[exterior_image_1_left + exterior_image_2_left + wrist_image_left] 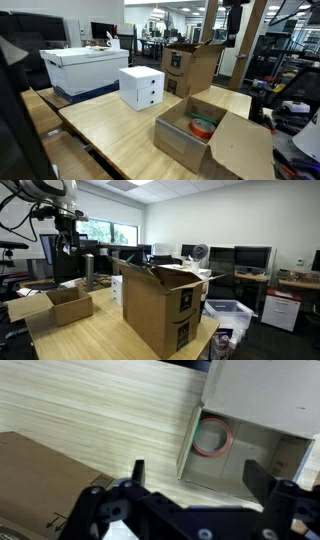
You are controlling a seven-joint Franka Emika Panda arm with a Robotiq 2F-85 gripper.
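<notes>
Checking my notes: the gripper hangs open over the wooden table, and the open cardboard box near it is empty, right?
Not empty: the wrist view shows a red ring lying inside the cardboard box. The gripper does hang open over the wooden table.

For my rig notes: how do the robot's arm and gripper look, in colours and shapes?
The rounded white robot arm has dark joint bands; dark cables seem to hang beside it. The black two-fingered gripper has flat, tapering fingers. No markings are legible on the arm or gripper.
</notes>
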